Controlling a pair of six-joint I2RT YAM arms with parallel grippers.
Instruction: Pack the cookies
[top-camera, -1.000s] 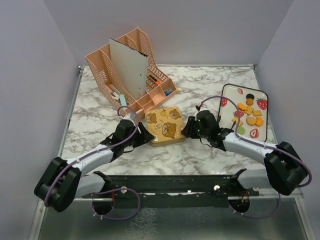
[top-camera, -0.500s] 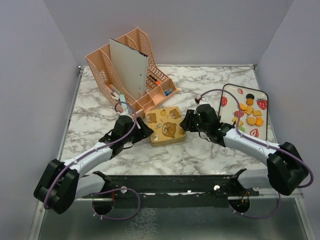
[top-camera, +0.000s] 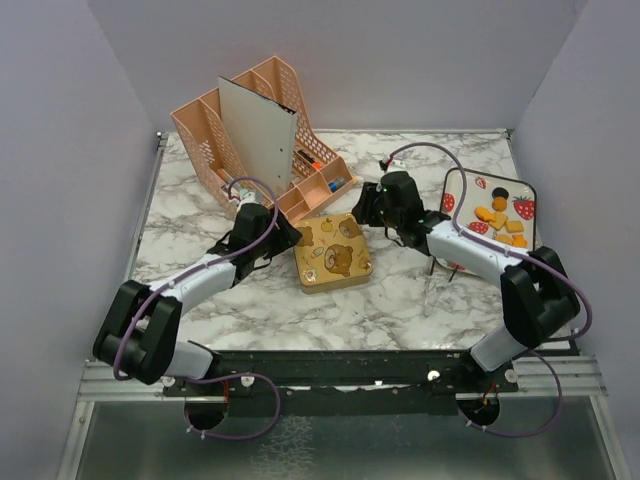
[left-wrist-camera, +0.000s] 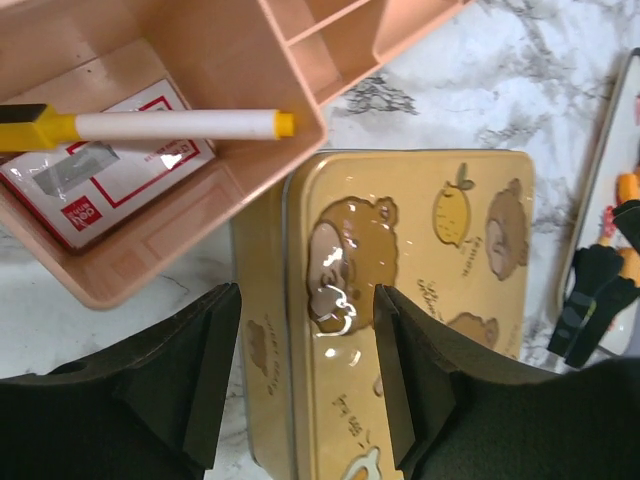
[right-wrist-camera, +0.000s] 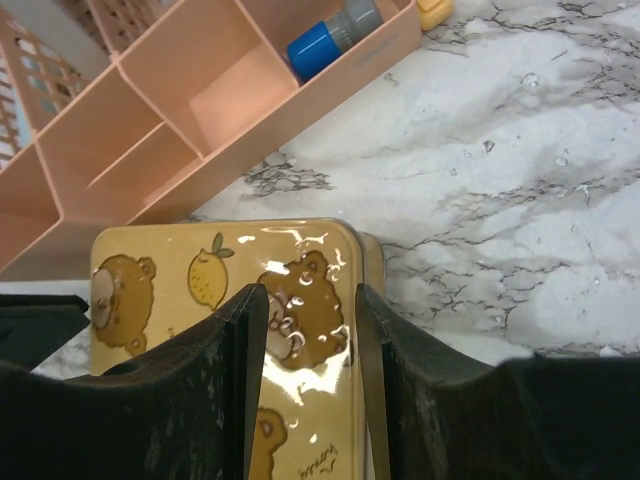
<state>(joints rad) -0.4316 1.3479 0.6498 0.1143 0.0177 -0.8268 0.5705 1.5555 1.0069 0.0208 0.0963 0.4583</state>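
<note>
The cookies (top-camera: 500, 224), mostly orange squares and rounds, lie on a strawberry-print tray (top-camera: 457, 186) at the right. A shut yellow tin (top-camera: 332, 254) printed with bears sits mid-table. My left gripper (top-camera: 287, 237) hovers at the tin's left edge, and in the left wrist view the left gripper (left-wrist-camera: 305, 370) is open, straddling that edge of the tin (left-wrist-camera: 420, 260). My right gripper (top-camera: 366, 206) is at the tin's far right corner. Its own view shows the right gripper (right-wrist-camera: 305, 370) open over the lid's edge (right-wrist-camera: 300, 290). Neither holds anything.
A pink desk organizer (top-camera: 262, 150) with an upright grey board (top-camera: 258, 135) stands behind the tin, close to both grippers. It holds a white marker (left-wrist-camera: 170, 125) and a blue-capped item (right-wrist-camera: 325, 35). Grey walls enclose the marble table (top-camera: 400, 300).
Both grippers moved away from the bases to the tin's far side, the right one swinging up toward the organizer. The tin has not turned.
</note>
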